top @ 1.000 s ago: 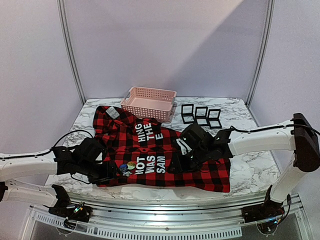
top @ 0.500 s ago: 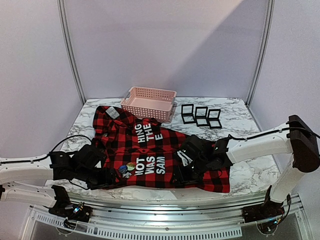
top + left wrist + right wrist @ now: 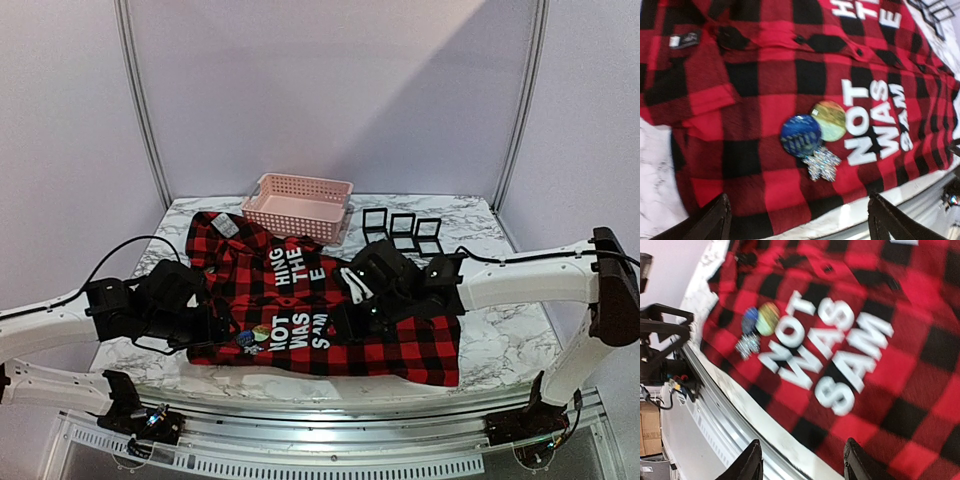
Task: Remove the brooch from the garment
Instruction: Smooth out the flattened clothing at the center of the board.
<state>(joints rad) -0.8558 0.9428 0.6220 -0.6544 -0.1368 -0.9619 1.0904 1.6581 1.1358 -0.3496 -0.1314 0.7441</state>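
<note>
The garment (image 3: pixel 400 345), a red-and-black plaid shirt with white lettering, lies spread on the marble table. A glittery silver brooch (image 3: pixel 821 162) is pinned near its front hem, touching a blue round badge (image 3: pixel 800 136) and a yellow-green one (image 3: pixel 830 120). From above, the brooch (image 3: pixel 254 347) sits just right of my left gripper (image 3: pixel 215 330). My left gripper (image 3: pixel 797 210) is open, hovering over the hem, with the brooch ahead of its fingers. My right gripper (image 3: pixel 345 325) hovers over the lettering; in its wrist view it (image 3: pixel 802 455) is open and empty, the brooch (image 3: pixel 748 344) well off to the left.
A pink basket (image 3: pixel 298 205) stands at the back, with three black open boxes (image 3: pixel 402 232) to its right. The table's front edge and metal rail (image 3: pixel 715 405) run just below the shirt hem. A white label (image 3: pixel 226 226) sits at the collar.
My left gripper has drawn back to the left and opened wider. My right gripper has lifted and shifted back-left, over the lettering. The shirt and brooch have not moved.
</note>
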